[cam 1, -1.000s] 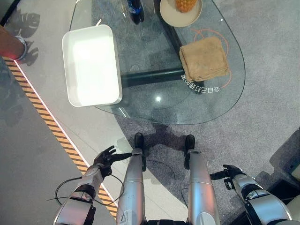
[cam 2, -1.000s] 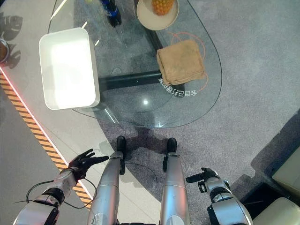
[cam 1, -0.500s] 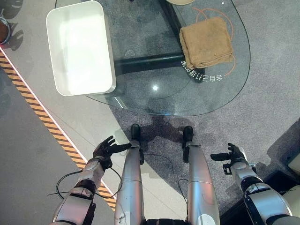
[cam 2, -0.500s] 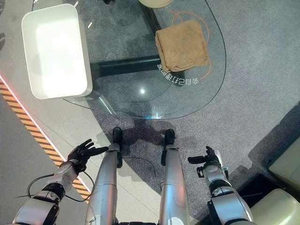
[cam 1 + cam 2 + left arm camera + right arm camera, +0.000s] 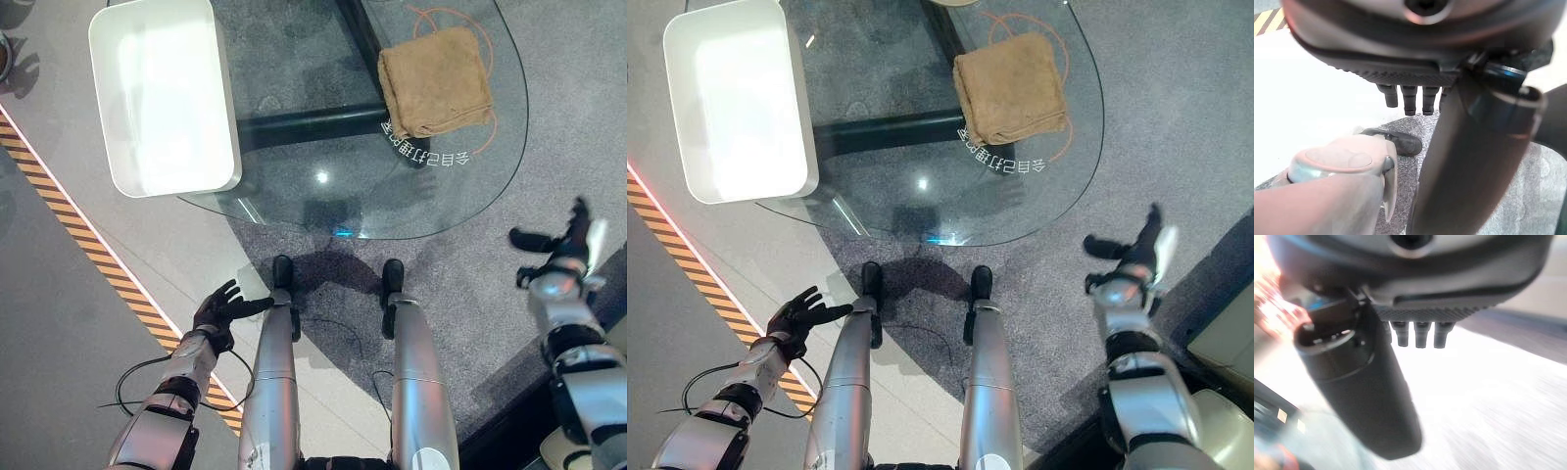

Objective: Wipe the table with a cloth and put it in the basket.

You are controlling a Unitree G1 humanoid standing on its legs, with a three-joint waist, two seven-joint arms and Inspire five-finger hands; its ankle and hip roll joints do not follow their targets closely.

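Note:
A folded tan cloth point(image 5: 436, 80) lies on the right part of the round glass table point(image 5: 323, 196), inside an orange ring mark. A white rectangular basket point(image 5: 162, 93) rests on the table's left edge. My left hand point(image 5: 223, 309) hangs low at the lower left, well short of the table, open with fingers spread and holding nothing. My right hand point(image 5: 568, 240) is raised at the right, beyond the table's rim and below the cloth, open with straight fingers and the thumb pointing toward the table. Each wrist view shows straight fingers point(image 5: 1409, 99) and empty fingers point(image 5: 1420, 333).
A dark bar of the table's base point(image 5: 313, 122) runs under the glass. A yellow-and-black striped floor line point(image 5: 93, 264) crosses the left side. Grey carpet point(image 5: 549, 117) surrounds the table. A pale object point(image 5: 1225, 343) sits at the right edge.
My right hand has swung up and out to the right, from beside my leg to level with the table's near rim. The camera shifted slightly. The left hand has stayed put.

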